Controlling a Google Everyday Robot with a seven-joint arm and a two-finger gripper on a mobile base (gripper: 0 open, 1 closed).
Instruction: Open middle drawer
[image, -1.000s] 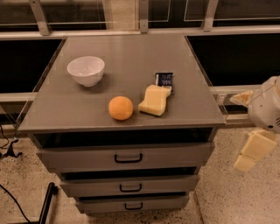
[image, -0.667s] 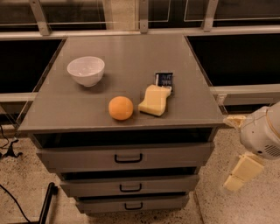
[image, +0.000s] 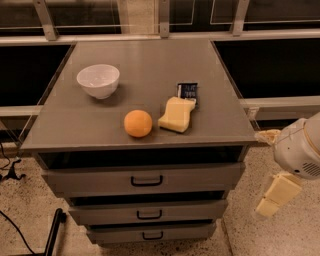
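You have one open container on the table (image: 65, 132): a white bowl (image: 98, 80) standing upright near the left edge, toward the back left corner. Its inside shows only plain white. The other containers are the three grey drawers under the table top, and from this view you see only their fronts, not what is in them. The top drawer (image: 90, 181) sits just under the front edge, and the bottom drawer (image: 115, 235) is lowest, near the floor.

The middle drawer (image: 105, 214) lies between those two, with its small black handle (image: 149, 214) at the centre of its front.

An orange (image: 138, 123) rests near the front edge, about midway along it. A yellow sponge (image: 176, 114) lies just beside it to the right, and a dark packet (image: 187, 91) touches the sponge's back end.

Your gripper (image: 276, 196) hangs off the table's front right corner, just above the height of the table top and over the floor. It is higher than the middle drawer and well apart from it, out past the drawer's right end. It is fully open. It touches neither the table nor any drawer, and no object shows in its hold.
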